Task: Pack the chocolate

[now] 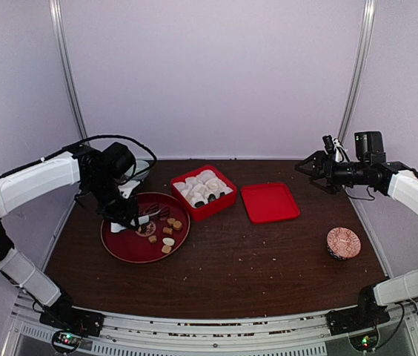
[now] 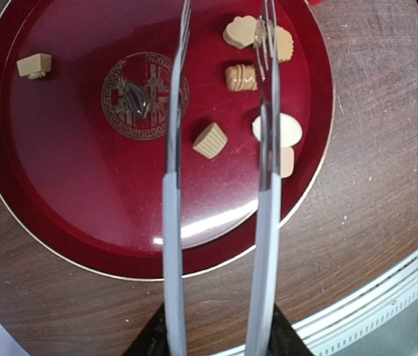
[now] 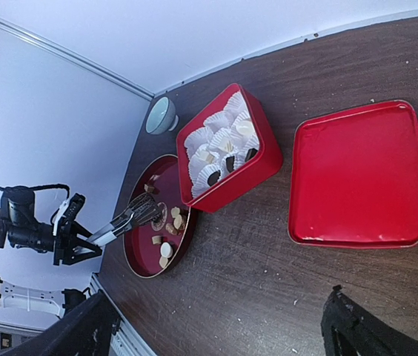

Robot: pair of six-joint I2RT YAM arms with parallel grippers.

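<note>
Several tan and cream-white chocolate pieces point(image 1: 168, 230) lie on the right side of a round dark-red plate point(image 1: 120, 248). My left gripper point(image 1: 124, 215) is shut on metal tongs point(image 1: 150, 213) whose tips hover over the plate. In the left wrist view the tong arms point(image 2: 173, 148) stand apart, with a tan chocolate point(image 2: 210, 141) between them and a white oval one point(image 2: 287, 130) under the right arm. A red box point(image 1: 204, 191) of white paper cups holds a few dark pieces point(image 3: 213, 176). My right gripper point(image 1: 305, 167) is open and empty, high at the right.
The red box lid point(image 1: 270, 202) lies flat to the right of the box. A small patterned pink bowl point(image 1: 343, 242) sits at the right. A pale green bowl point(image 3: 161, 115) stands behind the plate. The table's near rail point(image 2: 387, 304) is close.
</note>
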